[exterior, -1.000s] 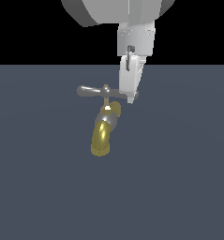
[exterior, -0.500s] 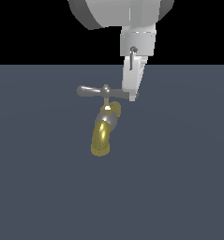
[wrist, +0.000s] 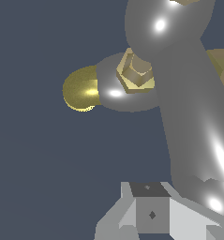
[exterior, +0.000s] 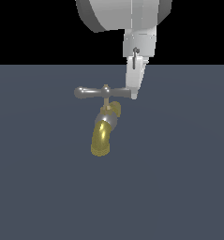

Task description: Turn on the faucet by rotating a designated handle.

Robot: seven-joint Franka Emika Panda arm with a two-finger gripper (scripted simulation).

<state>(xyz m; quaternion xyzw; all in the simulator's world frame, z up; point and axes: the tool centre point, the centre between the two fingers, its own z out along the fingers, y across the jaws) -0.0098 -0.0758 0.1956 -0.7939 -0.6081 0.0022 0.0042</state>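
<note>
Silver handle (exterior: 101, 92) level (crosswise), spout (exterior: 102, 138) downward

Faucet (exterior: 103, 136) spout glossy yellow-gold metal; handle (exterior: 100, 92) polished silver-grey; claw (exterior: 132, 92) matt white.

No legible text or markings anywhere

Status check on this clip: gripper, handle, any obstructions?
Gripper at the handle's end on the exterior view's right, jaw state unclear. Handle horizontal above the faucet. Nothing in the way.
</note>
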